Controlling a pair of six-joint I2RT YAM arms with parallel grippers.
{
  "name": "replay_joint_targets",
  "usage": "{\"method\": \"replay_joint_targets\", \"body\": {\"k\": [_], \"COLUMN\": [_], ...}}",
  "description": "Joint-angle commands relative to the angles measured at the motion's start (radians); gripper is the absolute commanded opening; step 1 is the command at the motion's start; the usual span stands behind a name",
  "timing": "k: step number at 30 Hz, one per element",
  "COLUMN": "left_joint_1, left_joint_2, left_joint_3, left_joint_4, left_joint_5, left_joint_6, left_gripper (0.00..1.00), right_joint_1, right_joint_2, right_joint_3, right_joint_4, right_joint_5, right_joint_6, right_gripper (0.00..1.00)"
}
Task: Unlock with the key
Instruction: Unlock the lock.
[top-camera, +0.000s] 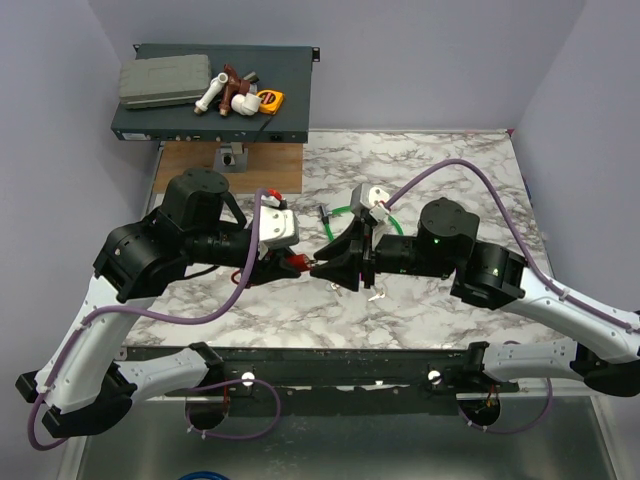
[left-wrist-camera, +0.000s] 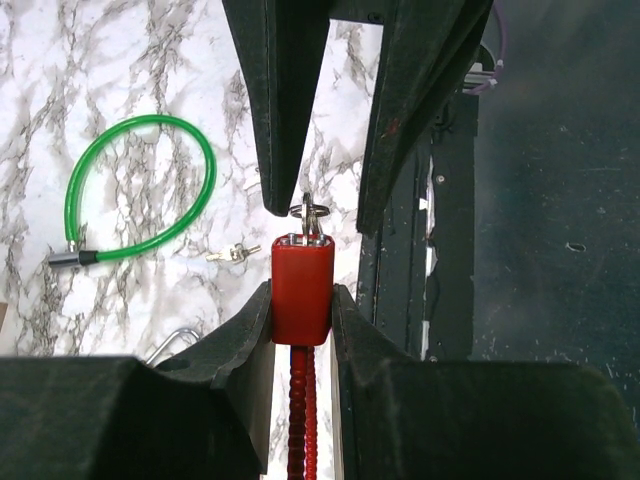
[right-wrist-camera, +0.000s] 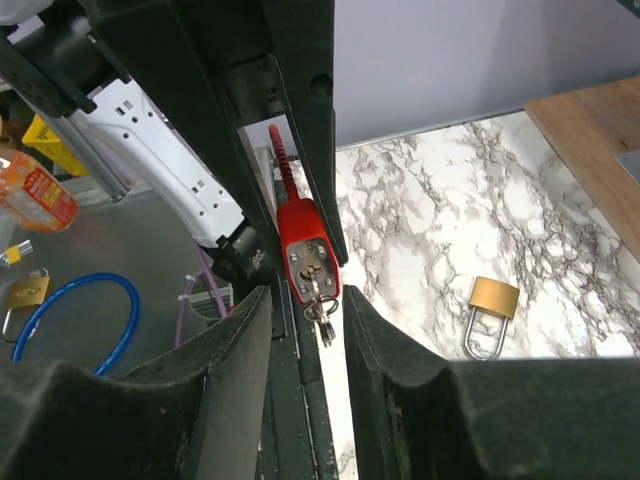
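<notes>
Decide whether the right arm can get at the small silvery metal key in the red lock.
Probably yes: the small silvery key juts between the parted jaws of the right gripper, nothing blocking.

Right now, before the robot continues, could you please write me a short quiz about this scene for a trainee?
1. True or false: the left pincer is clamped on the red block-shaped lock.
2. What sticks out of the red lock's end? A) a screwdriver; B) a tiny silvery metal key; C) nothing.
3. What colour is the thin cable loop lying on the white marble tabletop?

Key: 1 true; 2 B; 3 green.
</notes>
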Motion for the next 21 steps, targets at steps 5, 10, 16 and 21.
{"method": "replay_joint_targets", "body": {"k": [5,10,16,21], "left_joint_1": [-0.005,-0.004,-0.004,-0.005], "left_joint_2": [-0.008,-0.013,-0.016,-0.016], "left_joint_3": [0.022,0.012,0.01,0.014], "left_joint_4": [0.038,0.037,0.038,0.041], "left_joint_5": [0.055,0.061,0.06,0.058], "left_joint_6": [-0.019,-0.02,-0.02,-0.021], "left_gripper": [0.0,0.0,0.0,0.0], "right_joint_1": [0.004,0.005,0.005,0.004], "right_joint_2": [-0.015,-0.02,-0.017,0.001], "right_joint_3": [-0.02,-0.021,0.002,-0.012], "right_joint_4": [0.031,0.044,0.027,0.029], "right_joint_5": [0.029,0.037,0.031,0.002], "right_joint_6": [-0.01,-0.009,-0.016,0.001], "right_gripper": [0.22,0.19,0.07,0.01]}}
